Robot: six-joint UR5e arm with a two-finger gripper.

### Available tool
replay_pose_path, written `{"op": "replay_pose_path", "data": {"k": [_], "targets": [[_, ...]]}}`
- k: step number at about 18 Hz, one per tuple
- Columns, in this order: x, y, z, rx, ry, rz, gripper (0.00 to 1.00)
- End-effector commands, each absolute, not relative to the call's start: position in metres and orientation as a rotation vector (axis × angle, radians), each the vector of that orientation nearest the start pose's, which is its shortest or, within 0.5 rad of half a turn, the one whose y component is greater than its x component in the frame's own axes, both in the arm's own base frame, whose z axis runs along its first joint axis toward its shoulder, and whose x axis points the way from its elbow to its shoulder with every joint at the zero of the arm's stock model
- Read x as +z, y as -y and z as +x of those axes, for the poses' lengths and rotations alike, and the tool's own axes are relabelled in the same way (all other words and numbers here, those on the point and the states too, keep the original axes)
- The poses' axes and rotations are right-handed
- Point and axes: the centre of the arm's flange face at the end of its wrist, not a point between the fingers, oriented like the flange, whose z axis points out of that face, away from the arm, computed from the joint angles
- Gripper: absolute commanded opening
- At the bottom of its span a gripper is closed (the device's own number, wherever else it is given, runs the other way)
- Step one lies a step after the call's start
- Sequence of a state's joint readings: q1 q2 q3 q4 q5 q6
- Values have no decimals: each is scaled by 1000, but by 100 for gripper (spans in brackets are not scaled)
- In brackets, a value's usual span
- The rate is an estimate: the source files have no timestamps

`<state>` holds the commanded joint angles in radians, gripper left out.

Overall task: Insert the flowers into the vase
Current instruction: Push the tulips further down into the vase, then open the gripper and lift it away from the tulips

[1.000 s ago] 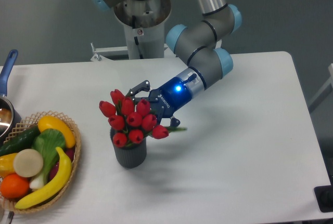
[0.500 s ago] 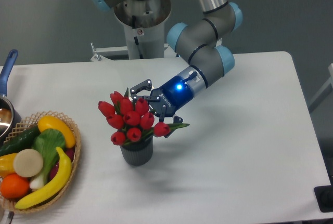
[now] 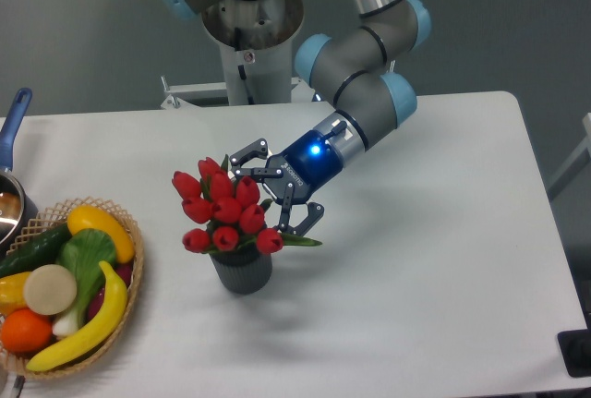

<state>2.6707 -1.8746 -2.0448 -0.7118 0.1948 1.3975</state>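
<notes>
Just left of the spread fingers, the flowers [image 3: 222,212] stand in the vase [image 3: 242,269], their red buds hiding its mouth and most of their stems. The gripper [image 3: 272,186] is wide apart and grips nothing, one finger [image 3: 247,155] above the bunch, the other [image 3: 305,220] beside a leaf.
</notes>
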Motion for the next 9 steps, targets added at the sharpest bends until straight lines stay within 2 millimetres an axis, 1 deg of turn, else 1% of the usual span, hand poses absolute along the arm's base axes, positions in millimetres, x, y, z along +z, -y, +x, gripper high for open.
{"op": "replay_pose_path", "data": {"k": [2,4,6,9], "targets": [[288,-433,-346,-373,-334,-1773,100],[286,-429,-344,-347,-344,-1835,100],[288,-426,-342,-334,-348,-1854,100],[302,-422,-337,-289,-374,-1892,100]]}}
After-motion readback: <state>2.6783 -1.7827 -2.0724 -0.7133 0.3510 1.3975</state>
